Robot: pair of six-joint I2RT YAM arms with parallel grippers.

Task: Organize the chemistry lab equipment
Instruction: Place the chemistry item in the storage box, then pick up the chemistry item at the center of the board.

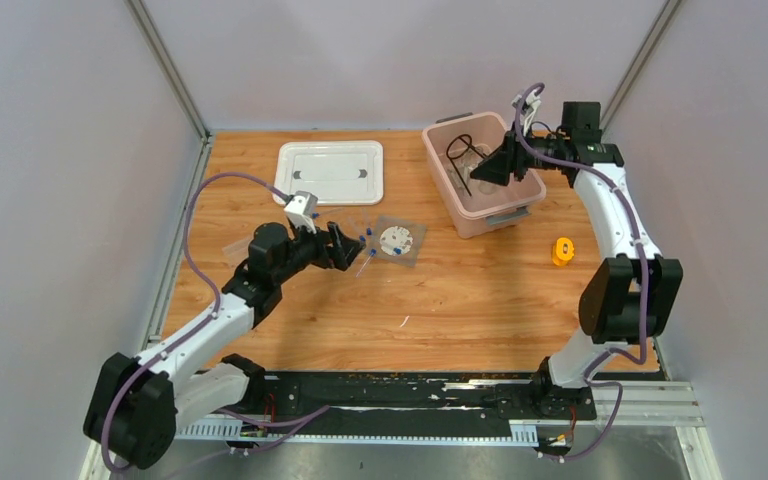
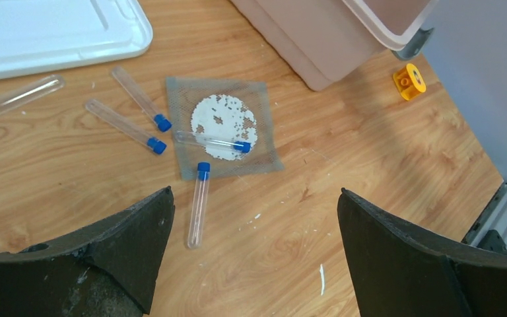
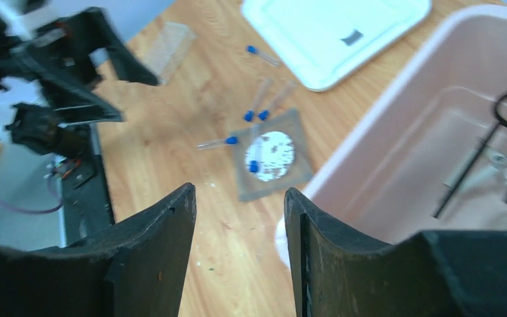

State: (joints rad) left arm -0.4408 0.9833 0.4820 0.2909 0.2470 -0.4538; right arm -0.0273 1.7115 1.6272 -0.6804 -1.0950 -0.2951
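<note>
Stretches the left arm low from its base toward 1 o'clock, wrist nearly level over the tabletop; holds the left claw spread wide, nothing between the jaws, aimed down at the scattered pieces. Raises the right arm steeply toward 12 o'clock, bent at the wrist toward 9 o'clock; hangs the right claw over the pink bin, jaws partly apart and gripping nothing.

Inside the bin: the black wire ring tripod, ring toward 12 o'clock in the top view, thin legs running back toward 6 o'clock. Out on the tabletop, at 3 o'clock of the left claw: a grey mesh square with a white disc, flat, the disc flecked and worn. Across the disc: one of the tiny blue-capped tubes, clear, lying flat, cap at 3 o'clock in the left wrist view; at 6 o'clock of the square, a second, cap at the mesh edge; at 9 o'clock, two more side by side on a slant, caps toward the square; farther out at 9 o'clock, a fifth, near the white lid. Beside the left arm, well apart from the tubes: the clear tube rack, blurred in the right wrist view. At 4 o'clock of the bin: a small orange object.
</note>
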